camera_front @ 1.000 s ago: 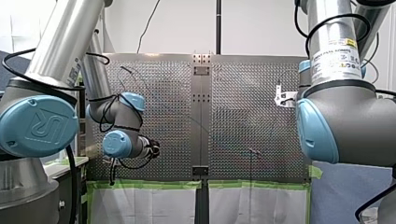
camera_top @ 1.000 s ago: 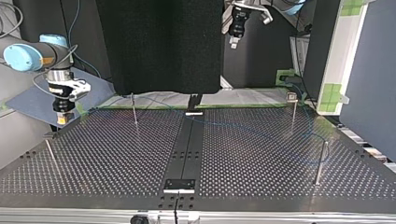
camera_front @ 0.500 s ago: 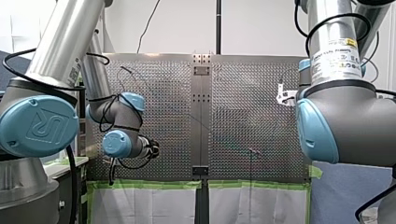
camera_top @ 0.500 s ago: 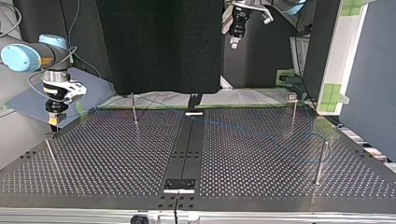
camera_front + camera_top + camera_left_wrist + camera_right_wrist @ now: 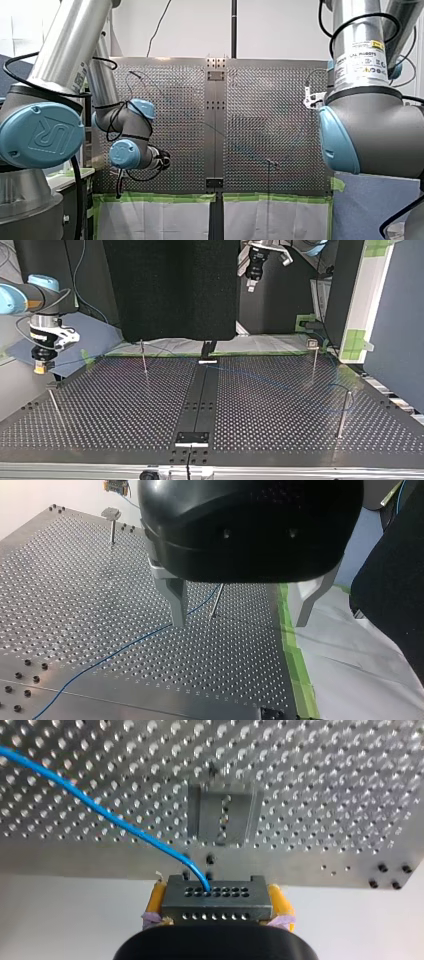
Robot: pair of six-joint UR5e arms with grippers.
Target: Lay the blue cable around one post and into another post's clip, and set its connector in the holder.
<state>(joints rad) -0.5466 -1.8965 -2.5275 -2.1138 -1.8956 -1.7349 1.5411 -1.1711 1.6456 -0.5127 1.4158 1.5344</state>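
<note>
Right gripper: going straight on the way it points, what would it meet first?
The right gripper, shut on the connector, would probably land at the table edge, just short of the holder, not in it. Depth is unclear; it could miss the table.

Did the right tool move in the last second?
Yes. In the top view the right tool has shifted toward the view's left, away from the post.

Right gripper: fingers largely covered by the connector; only yellow pad edges seen. Blue cable: too faint in the top view to be traced across the table toward its far edge. Left wrist view: cable partly hidden behind one finger of the left gripper.
</note>
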